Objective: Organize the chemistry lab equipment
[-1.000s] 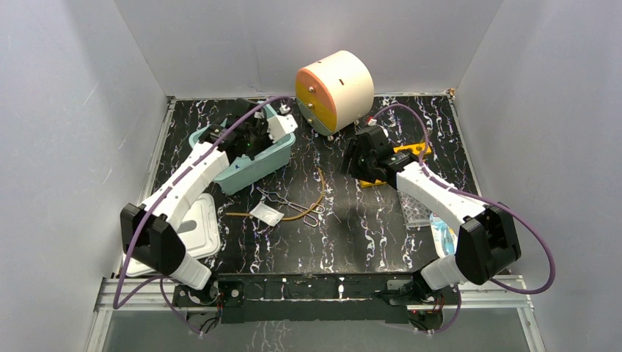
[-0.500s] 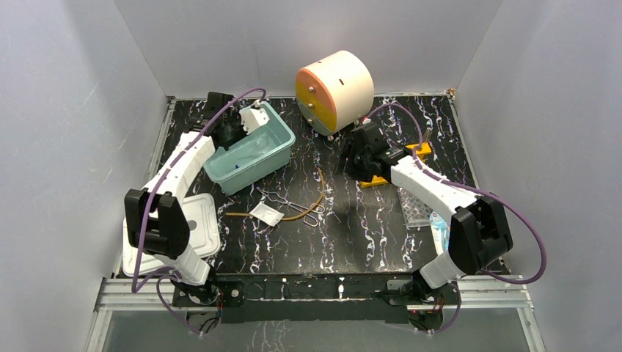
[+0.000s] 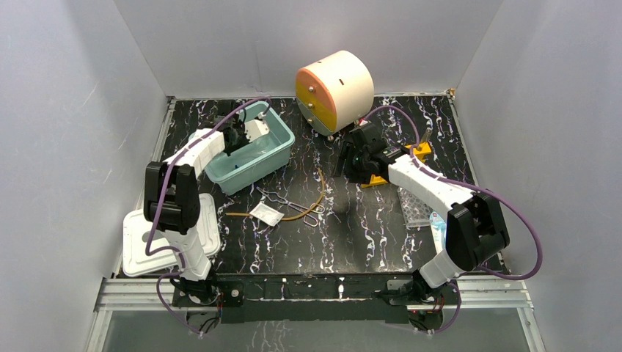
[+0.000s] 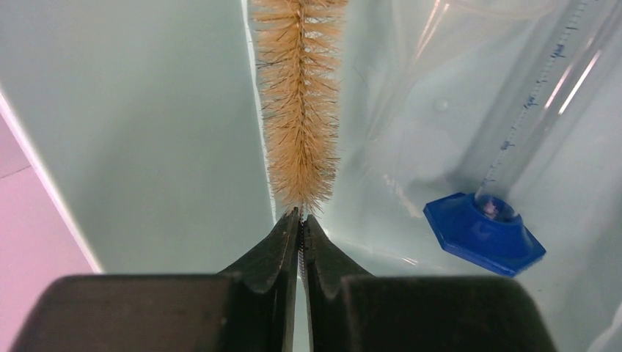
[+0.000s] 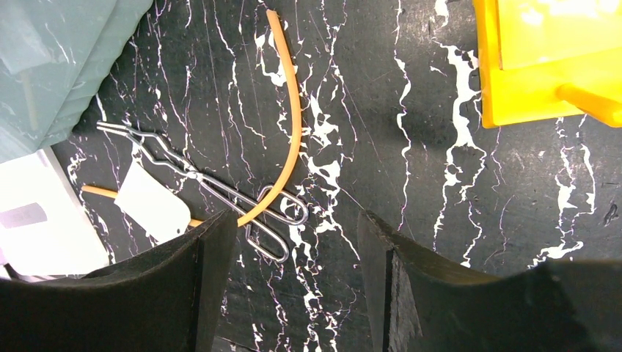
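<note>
My left jaws are pressed all but shut on the thin wire stem of the bristle brush point(image 4: 299, 110), whose tan bristles run straight away from me toward 12 o'clock in my left wrist view. The brush and my jaws are inside the teal bin point(image 3: 275, 150), which sits at about 10 o'clock on the black marbled surface point(image 3: 367, 235). At 4 o'clock from the bristles, a clear graduated tube with a blue hexagonal end point(image 4: 484, 233) lies on the bin floor, apart from the brush. My right jaws stand wide open with nothing between them, held above the surface just at 9 o'clock of the yellow holed rack point(image 5: 543, 66), which lies at about 2 o'clock on the surface. Below them in the wrist view, the metal scissor-like forceps point(image 5: 213, 189) lie near the middle of the surface, crossed by a curved length of orange tubing point(image 5: 292, 139), and the white packet point(image 5: 150, 202) lies against the forceps on their 7 o'clock side. From above, the clear well plate point(image 3: 416, 209) is at 4 o'clock beside my right forearm. A cream drum with an orange and yellow face point(image 3: 345, 84) stands at 12 o'clock, and a white lid point(image 3: 136, 238) lies at 8 o'clock.
</note>
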{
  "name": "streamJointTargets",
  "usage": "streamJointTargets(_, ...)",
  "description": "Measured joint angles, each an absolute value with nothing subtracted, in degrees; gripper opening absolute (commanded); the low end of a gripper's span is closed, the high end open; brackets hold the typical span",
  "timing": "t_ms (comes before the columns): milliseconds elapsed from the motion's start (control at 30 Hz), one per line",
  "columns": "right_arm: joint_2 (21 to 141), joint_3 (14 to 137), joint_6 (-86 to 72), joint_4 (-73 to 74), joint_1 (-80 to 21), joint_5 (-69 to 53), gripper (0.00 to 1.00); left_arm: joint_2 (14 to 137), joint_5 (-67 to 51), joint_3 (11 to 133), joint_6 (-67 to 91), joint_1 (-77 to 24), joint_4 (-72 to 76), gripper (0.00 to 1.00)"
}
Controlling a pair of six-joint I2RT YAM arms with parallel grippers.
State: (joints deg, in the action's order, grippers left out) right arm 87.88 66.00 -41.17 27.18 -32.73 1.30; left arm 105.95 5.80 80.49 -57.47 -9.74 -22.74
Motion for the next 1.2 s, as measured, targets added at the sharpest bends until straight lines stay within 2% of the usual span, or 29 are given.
streamJointTargets(233,87.9,66.0,-41.2,27.2,-32.7,1.3,0.69,108.2,6.7,83.4,-57.4,-8.9,-22.6,0.11)
streamJointTargets(467,88.9,66.7,-41.1,27.4,-32.7,1.3,0.69,108.5,6.3,85.5,-56.4,-8.0,-23.7,0.31)
streamJointTargets(800,89.7,68.0,-41.1,27.4,-32.7,1.1,0.69,107.9,-1.7,93.8,-49.4,-7.9,-29.3,0.43)
streamJointTargets(1067,89.7,68.1,-40.4,27.3,-32.7,0.9,0.68,99.7,-10.2,95.0,-36.4,-7.9,-29.8,0.56)
streamJointTargets(1200,89.7,68.0,-40.0,27.1,-33.2,1.1,0.68,90.3,-11.8,91.1,-25.4,-7.9,-24.7,0.65)
